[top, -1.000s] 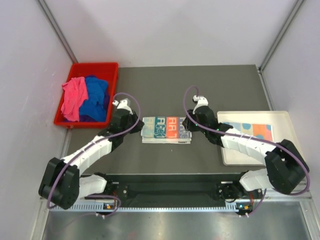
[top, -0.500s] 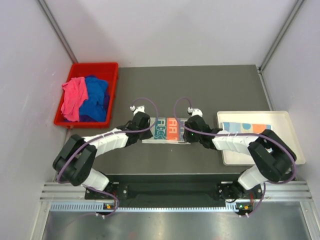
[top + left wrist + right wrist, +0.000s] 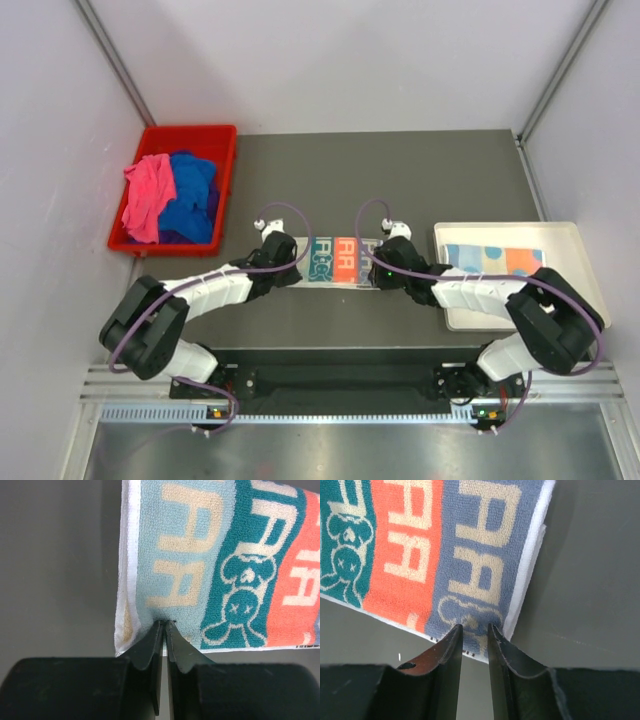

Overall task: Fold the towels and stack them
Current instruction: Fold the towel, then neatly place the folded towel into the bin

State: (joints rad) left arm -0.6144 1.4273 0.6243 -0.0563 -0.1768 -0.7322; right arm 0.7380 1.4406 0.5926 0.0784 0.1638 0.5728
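The towel with cream lettering on teal and orange stripes lies folded flat at the table's middle. My left gripper is at its near left corner. In the left wrist view the gripper is shut, pinching a bit of the towel at the fingertips. My right gripper is at the near right corner. In the right wrist view the gripper has a narrow gap, with the towel's near edge lying flat between the tips. A pink towel and a royal blue towel lie crumpled in the bin.
The red plastic bin stands at the far left. A white tray at the right holds a folded light blue patterned towel. Both arms stretch low over the table's near half. Grey walls close in the sides and back.
Both grippers have moved toward the near side and down onto the lettered towel's near corners. The left one has shut on the cloth. The towel looks about the same front to back.
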